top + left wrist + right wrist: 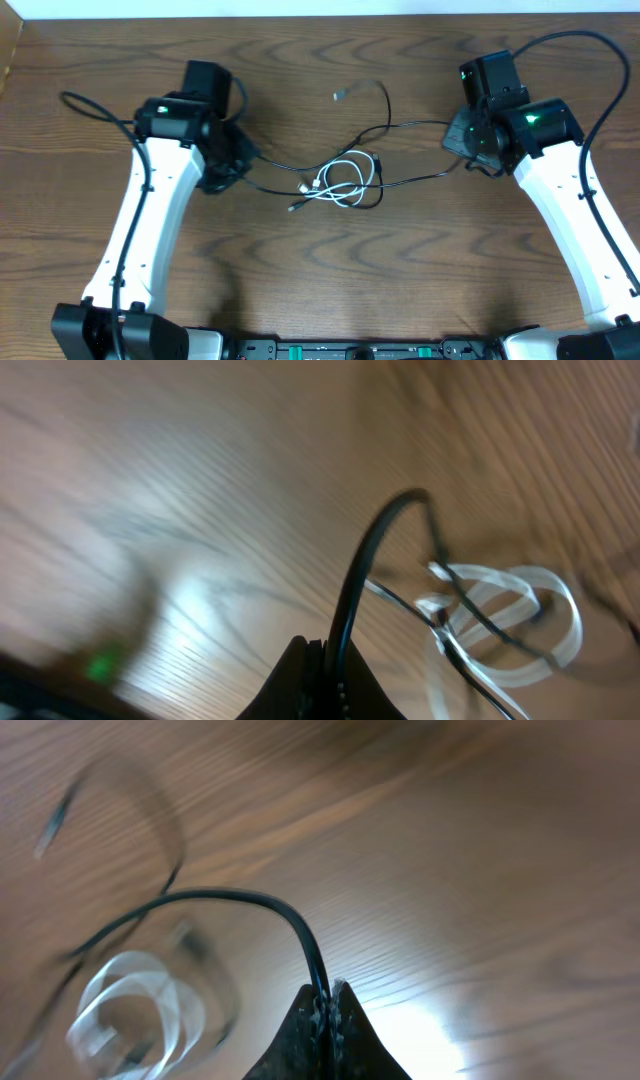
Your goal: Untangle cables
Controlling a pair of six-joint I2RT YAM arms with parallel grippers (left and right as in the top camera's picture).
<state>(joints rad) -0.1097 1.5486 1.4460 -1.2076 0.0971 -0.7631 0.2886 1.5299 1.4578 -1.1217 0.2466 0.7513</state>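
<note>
Now grips a black cable (358, 575) in the left gripper (325, 665), jaws clamped on it, out at the left of the table (300, 290). Pinches a black strand (240, 898) in the right gripper (327, 1005) likewise, jaws closed on it, over at the right. Cannot tell whether same cable or second one. Runs both inward to mid-table, into a loose tangle with the white coil (347, 182), flat on the wood between the arms. Rests one small plug (340, 95) free behind the coil, apart from it. Blurs in both wrist views, coil near each held line.
</note>
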